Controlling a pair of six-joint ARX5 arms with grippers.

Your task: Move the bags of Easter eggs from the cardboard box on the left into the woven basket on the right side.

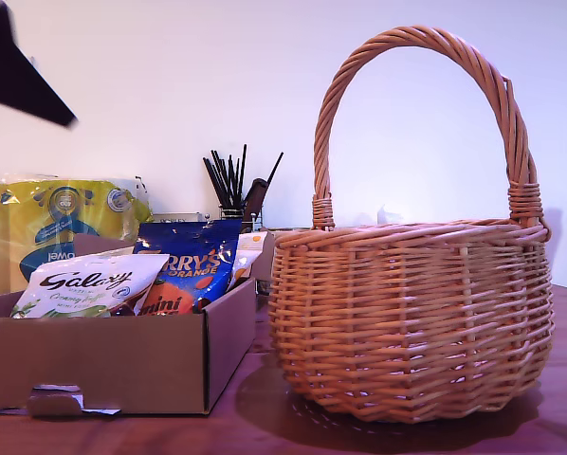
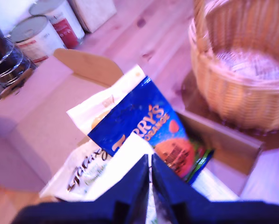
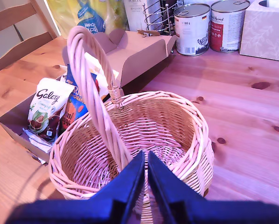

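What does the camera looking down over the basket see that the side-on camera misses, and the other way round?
Only the second wrist view shows the inside of the woven basket, with no bags in it, two tins by a tissue box, a wooden chair, and my second gripper, jaws together above the basket.

Only the exterior view shows the black sticks standing in a holder and the torn tab on the cardboard box.

Both show the basket, the box, the Galaxy bag, the blue Terry's Orange bag and the yellow towel pack.
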